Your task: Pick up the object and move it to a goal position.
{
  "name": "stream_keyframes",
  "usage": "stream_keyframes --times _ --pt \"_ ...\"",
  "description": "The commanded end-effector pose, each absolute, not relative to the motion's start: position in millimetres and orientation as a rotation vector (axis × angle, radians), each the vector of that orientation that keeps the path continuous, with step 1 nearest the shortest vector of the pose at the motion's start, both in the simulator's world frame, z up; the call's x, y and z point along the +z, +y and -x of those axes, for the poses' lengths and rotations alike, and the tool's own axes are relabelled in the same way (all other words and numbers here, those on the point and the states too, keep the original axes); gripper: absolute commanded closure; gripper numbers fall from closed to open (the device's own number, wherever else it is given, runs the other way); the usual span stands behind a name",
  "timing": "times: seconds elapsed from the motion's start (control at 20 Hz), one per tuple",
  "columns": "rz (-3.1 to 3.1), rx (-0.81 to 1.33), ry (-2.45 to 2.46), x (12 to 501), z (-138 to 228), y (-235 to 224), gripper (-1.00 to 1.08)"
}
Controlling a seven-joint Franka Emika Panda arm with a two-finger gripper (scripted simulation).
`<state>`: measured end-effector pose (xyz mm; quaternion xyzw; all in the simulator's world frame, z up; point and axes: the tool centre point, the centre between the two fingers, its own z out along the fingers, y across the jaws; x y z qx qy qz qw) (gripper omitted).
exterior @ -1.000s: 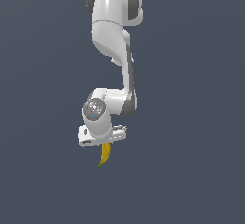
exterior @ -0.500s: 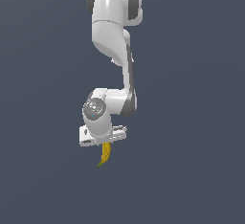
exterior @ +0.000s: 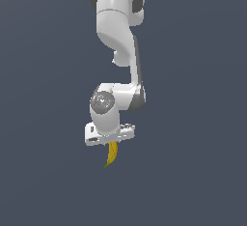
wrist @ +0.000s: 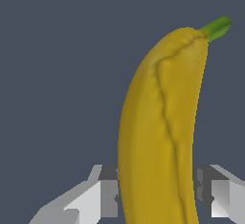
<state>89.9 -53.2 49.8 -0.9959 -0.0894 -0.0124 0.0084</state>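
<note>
One thing in play: a banana (exterior: pixel 112 153), held in the gripper (exterior: pixel 112 142) in mid-air, stem tip pointing towards the exterior camera.

Left to right, exterior view: bare dark grey backdrop on the exterior view's left; the white arm (exterior: pixel 118 32) runs down the middle, with the gripper and banana at its foot; bare backdrop again on the exterior view's right. No table or surface shows, and no goal marker.

Left to right, wrist view: one grey finger (wrist: pixel 103 196), then the yellow body of the banana (wrist: pixel 160 137) filling the middle, then the other finger (wrist: pixel 217 194). The green stem (wrist: pixel 217 27) is at the far end, away from the camera.

Gripper state: clamped on the banana, one finger pressing each side around its middle.

Banana position: held clear of everything, roughly level with a slight curve, gripped around its middle.

Change over the last second: a slight move. The gripper and banana sit a little further right in the exterior view than half a second and a second ago.

Meaning for the task: the pick is done and the grasp seems steady, with no slip showing. The arm may be at the goal or still have carrying to do; with no goal visible I cannot tell which.
</note>
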Motion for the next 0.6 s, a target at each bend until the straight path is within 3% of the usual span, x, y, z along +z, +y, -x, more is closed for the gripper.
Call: stream_keyframes --times 0.0,0.55 --pt "3.105 -0.069 -0.264 69.9 -93.5 -36.5 1.08" --pt "3.049 -0.226 -0.149 193.5 -107.5 63.1 1.08"
